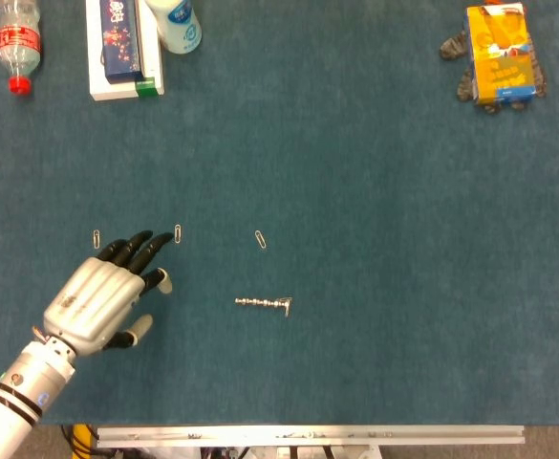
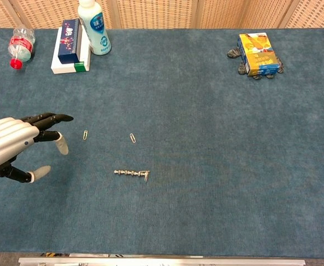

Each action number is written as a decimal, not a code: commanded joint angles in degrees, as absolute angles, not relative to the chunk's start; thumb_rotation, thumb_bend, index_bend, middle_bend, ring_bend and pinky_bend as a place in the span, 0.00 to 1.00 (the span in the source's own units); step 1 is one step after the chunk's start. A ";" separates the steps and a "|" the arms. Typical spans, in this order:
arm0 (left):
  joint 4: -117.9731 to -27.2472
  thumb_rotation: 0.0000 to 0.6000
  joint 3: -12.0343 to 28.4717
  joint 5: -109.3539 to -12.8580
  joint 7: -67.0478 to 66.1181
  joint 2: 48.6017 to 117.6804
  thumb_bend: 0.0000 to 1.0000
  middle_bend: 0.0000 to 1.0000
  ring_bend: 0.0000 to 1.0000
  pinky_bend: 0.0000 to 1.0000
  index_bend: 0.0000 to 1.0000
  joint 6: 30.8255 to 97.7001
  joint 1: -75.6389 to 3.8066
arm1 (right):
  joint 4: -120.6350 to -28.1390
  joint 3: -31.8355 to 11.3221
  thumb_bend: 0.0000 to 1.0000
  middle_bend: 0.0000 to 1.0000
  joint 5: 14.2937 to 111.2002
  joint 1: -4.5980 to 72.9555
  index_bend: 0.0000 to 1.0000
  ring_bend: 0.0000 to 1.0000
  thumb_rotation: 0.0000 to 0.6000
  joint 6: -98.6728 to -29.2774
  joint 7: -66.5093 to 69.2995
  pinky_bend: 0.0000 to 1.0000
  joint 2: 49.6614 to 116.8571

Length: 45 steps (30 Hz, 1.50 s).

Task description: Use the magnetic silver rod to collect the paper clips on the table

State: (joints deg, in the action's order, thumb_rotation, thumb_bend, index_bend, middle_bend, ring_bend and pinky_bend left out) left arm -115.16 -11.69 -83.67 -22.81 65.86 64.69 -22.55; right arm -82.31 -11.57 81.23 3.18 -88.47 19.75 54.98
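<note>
The silver rod [image 1: 261,304] [image 2: 129,173] lies flat on the blue table, with one paper clip [image 1: 288,306] [image 2: 146,176] stuck at its right end. Three loose clips lie farther back: one [image 1: 96,239] at the left, one [image 1: 178,233] [image 2: 85,134] by my left fingertips, one [image 1: 260,239] [image 2: 132,138] above the rod. My left hand [image 1: 102,296] [image 2: 12,141] hovers left of the rod, fingers spread, holding nothing. In the chest view it hides the leftmost clip. The right hand does not show in either view.
At the back left lie a plastic bottle with a red cap [image 1: 18,43] [image 2: 20,44], a stacked blue and white box [image 1: 121,48] [image 2: 69,47] and a white bottle [image 1: 174,24] [image 2: 93,27]. An orange box on a dark object [image 1: 499,53] [image 2: 257,54] sits at the back right.
</note>
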 commanded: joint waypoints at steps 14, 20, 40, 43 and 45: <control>-113.30 1.00 -9.66 -83.24 -21.54 72.76 0.30 0.01 0.00 0.03 0.39 63.36 -20.96 | -83.64 -11.80 0.37 0.16 81.05 2.76 0.24 0.00 1.00 -89.62 19.61 0.01 53.94; -112.61 1.00 -8.46 -81.12 -23.89 75.60 0.30 0.01 0.00 0.03 0.41 63.69 -20.38 | -83.74 -12.07 0.37 0.16 80.52 2.57 0.24 0.00 1.00 -89.78 19.97 0.01 53.38; -110.99 1.00 -5.19 -74.10 -33.40 83.98 0.30 0.01 0.00 0.01 0.41 67.09 -18.77 | -81.71 -12.57 0.37 0.16 78.92 3.22 0.24 0.00 1.00 -87.79 21.63 0.01 53.20; -111.03 1.00 -5.23 -73.45 -34.22 84.45 0.30 0.01 0.00 0.01 0.41 66.90 -18.91 | -81.29 -12.60 0.37 0.16 78.67 3.30 0.24 0.00 1.00 -87.47 21.72 0.01 53.25; -111.07 1.00 -5.25 -73.09 -34.72 84.69 0.30 0.01 0.00 0.01 0.41 66.81 -19.01 | -81.05 -12.61 0.37 0.16 78.48 3.31 0.24 0.00 1.00 -87.30 21.69 0.01 53.27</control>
State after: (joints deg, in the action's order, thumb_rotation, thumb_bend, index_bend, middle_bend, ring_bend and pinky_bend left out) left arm -111.05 -5.24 -73.22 -34.59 84.58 66.87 -18.96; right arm -81.08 -12.61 78.51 3.31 -87.33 21.70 53.26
